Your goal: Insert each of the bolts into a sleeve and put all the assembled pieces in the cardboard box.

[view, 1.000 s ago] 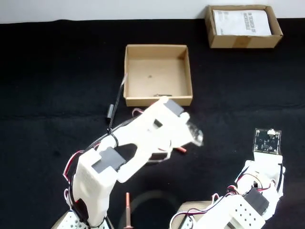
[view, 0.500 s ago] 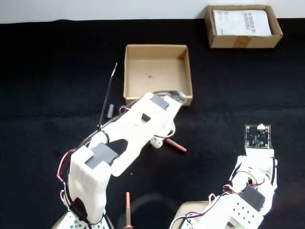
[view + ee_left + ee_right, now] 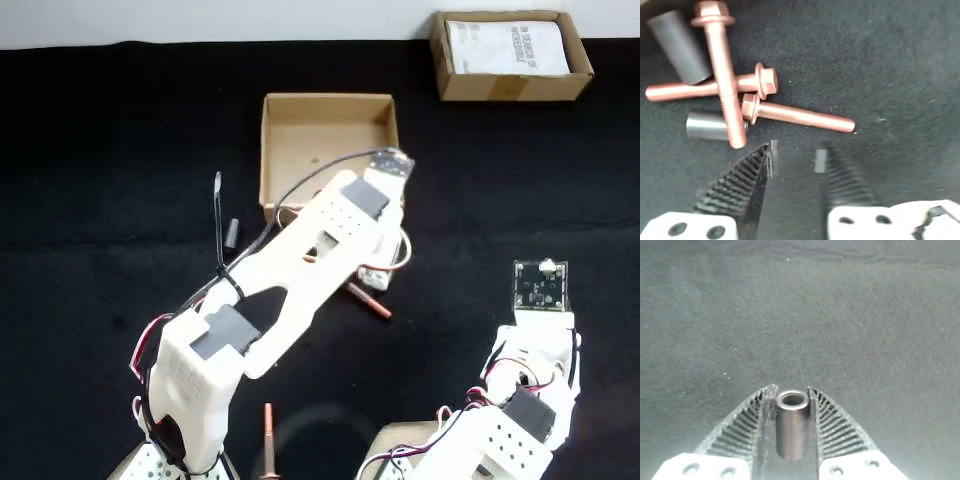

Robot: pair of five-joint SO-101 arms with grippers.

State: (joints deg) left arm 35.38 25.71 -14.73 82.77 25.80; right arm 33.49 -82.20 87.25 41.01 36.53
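My left pincer hangs jaws apart and empty just over the black-clothed bench, facing a small heap of parts. The nearest bolt, a copper-coloured flanged one, has its shank lying free on the cloth, pointing away from the heap. That makes it the easy pick, I'd say. Behind it a long bolt lies across a third bolt, and its tip overlaps a grey sleeve. A dark sleeve lies just beside the long bolt's head.

My right pincer is clamped on a steel sleeve, held lengthwise between the ribbed fingers with its open bore facing outward. I take this as deliberate, so a bolt can be pushed straight in. It sits low on the right side of the bench, well apart from the heap.

The cardboard box stands just beyond the left arm (whose wrist overlaps the box's near corner from above). None of the bolts I can see is in a sleeve, so I judge the assembling is all yet to do. A bolt must be gripped and then brought across to the waiting bore.
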